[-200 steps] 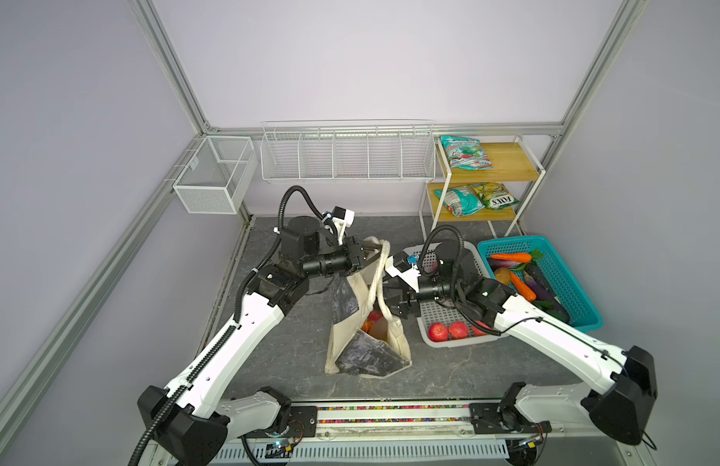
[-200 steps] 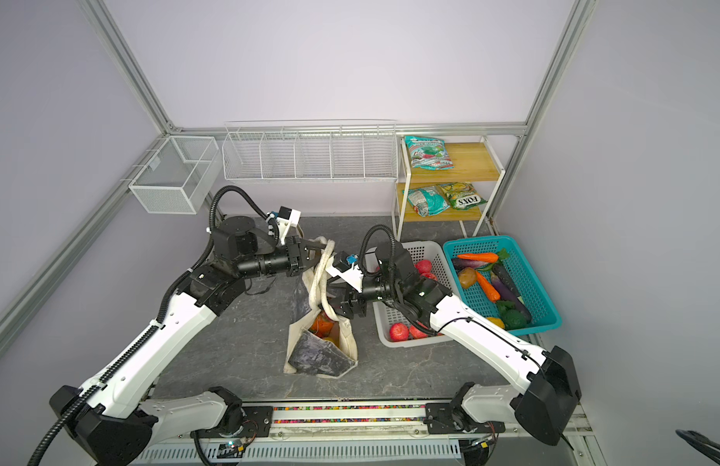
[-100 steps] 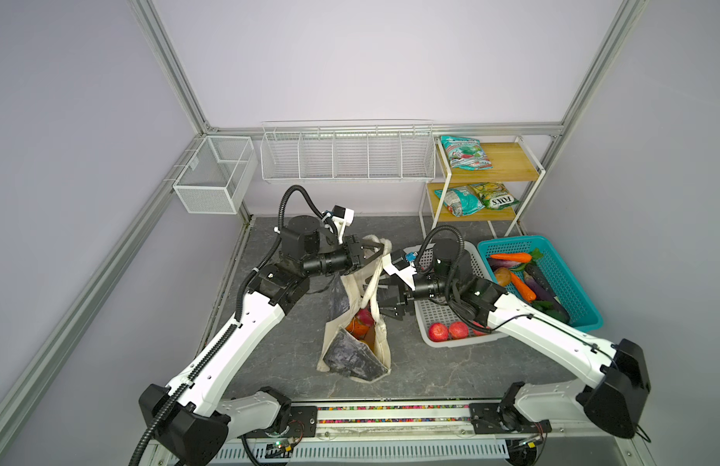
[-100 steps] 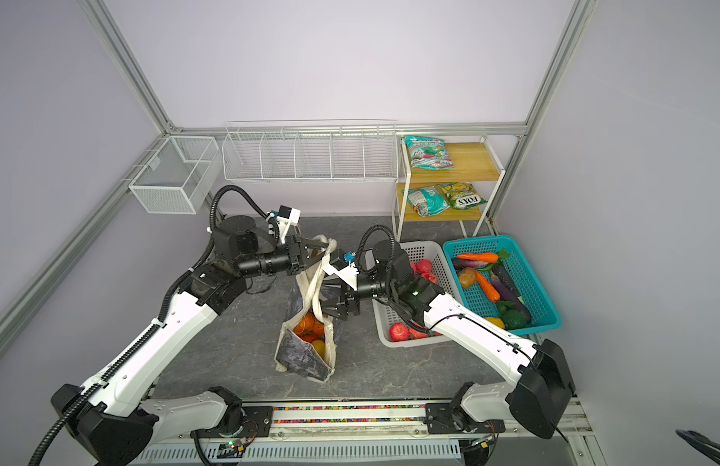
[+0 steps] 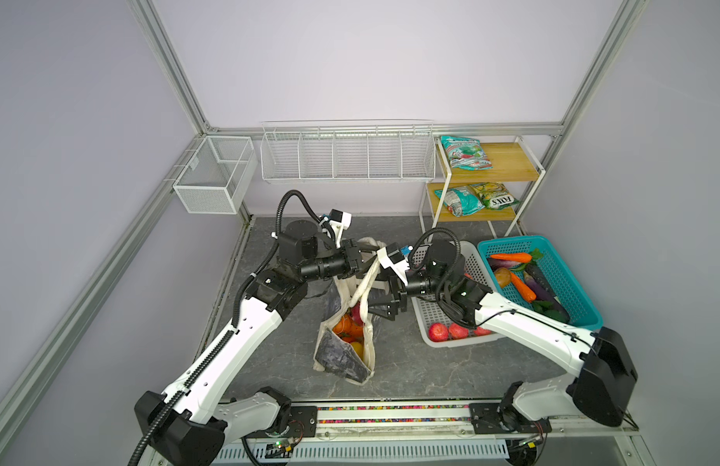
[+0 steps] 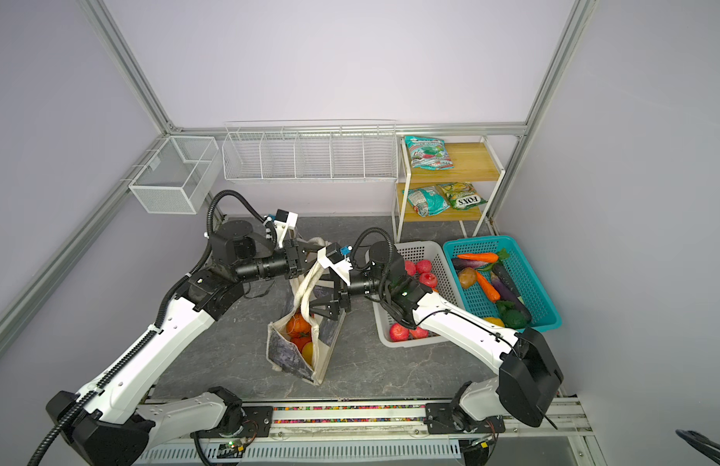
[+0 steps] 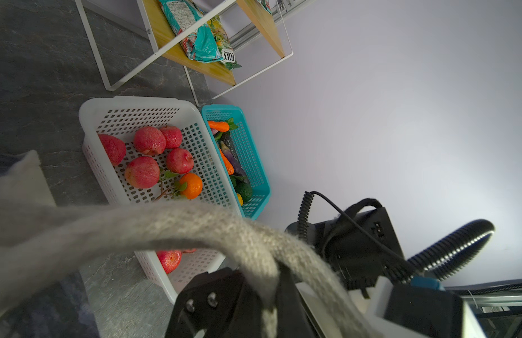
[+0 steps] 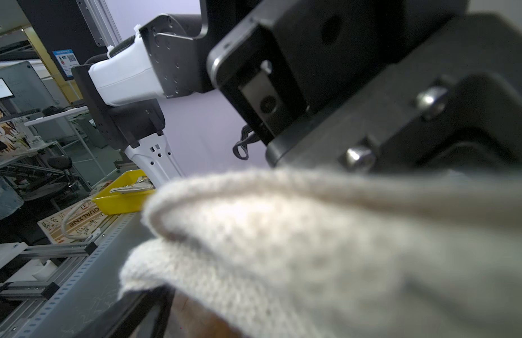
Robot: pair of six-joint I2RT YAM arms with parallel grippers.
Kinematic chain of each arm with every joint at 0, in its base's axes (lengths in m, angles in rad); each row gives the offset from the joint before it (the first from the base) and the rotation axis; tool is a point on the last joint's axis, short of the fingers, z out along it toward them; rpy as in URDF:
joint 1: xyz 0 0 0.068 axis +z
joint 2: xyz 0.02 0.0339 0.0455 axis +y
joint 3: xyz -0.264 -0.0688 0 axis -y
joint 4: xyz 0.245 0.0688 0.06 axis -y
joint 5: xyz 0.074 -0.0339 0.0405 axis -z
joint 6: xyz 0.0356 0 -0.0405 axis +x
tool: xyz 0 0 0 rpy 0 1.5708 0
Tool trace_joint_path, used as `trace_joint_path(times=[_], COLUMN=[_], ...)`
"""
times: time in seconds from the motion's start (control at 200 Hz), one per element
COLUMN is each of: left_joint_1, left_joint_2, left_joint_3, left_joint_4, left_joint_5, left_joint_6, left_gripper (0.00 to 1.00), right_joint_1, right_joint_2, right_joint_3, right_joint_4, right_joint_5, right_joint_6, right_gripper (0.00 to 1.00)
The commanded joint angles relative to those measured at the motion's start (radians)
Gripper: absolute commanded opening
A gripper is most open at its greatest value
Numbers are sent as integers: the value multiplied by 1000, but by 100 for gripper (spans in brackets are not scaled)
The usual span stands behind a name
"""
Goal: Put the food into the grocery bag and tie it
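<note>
Cream handle [image 7: 195, 231] sits pinched in left tool [image 7: 268, 295] (only top views show right tool [image 5: 385, 300] agape).

The dark grey marbled stone-look tabletop [image 5: 431, 375] carried four things. Near its centre stood a cream canvas tote bag [image 5: 340, 357] with a dark marbled side panel, base on the stone and mouth open. At 3 o'clock from it sat a white perforated plastic basket [image 5: 431, 318]. Just beside that, further toward 3 o'clock, sat a teal plastic mesh basket [image 5: 562, 278]. At 1 o'clock, by the back wall, stood a white-framed two-tier wooden shelf rack [image 5: 509, 171].
</note>
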Motion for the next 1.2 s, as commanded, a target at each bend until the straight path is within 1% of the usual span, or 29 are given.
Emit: trace_joint_path(times=[0.0, 0.27, 0.405, 0.595, 0.66, 0.81, 0.92, 1.015, 1.195], left_joint_1=[1, 1, 1, 9, 13, 21, 25, 27, 29], left_joint_2=[-13, -24, -33, -41, -47, -61, -71, -76, -80], left_joint_3=[-24, -39, -43, -47, -52, -64, -72, -80, -92], left_joint_4=[19, 26, 25, 22, 22, 23, 21, 22, 23], left_joint_5=[-15, -17, -18, -18, -18, -18, -20, -22, -21], left_joint_6=[-4, -4, -5, -6, -6, -8, -9, -9, -11], left_gripper=[0, 0, 0, 0, 0, 0, 0, 0, 0], right_joint_1=[28, 60, 67, 71, 71, 71, 77, 91, 107], right_joint_2=[19, 72, 74, 85, 89, 116, 145, 158, 160], right_joint_3=[-6, 5, -38, -41, -45, -43, -42, -42, -50], right_joint_4=[123, 160, 259, 317, 359, 453, 561, 600, 608], right_joint_5=[-8, 45, 115, 86, 63, 54, 62, 95, 165], right_joint_6=[52, 63, 98, 128, 155, 239, 323, 344, 340], right_gripper=[88, 88, 88, 88, 92, 100, 96, 93, 78])
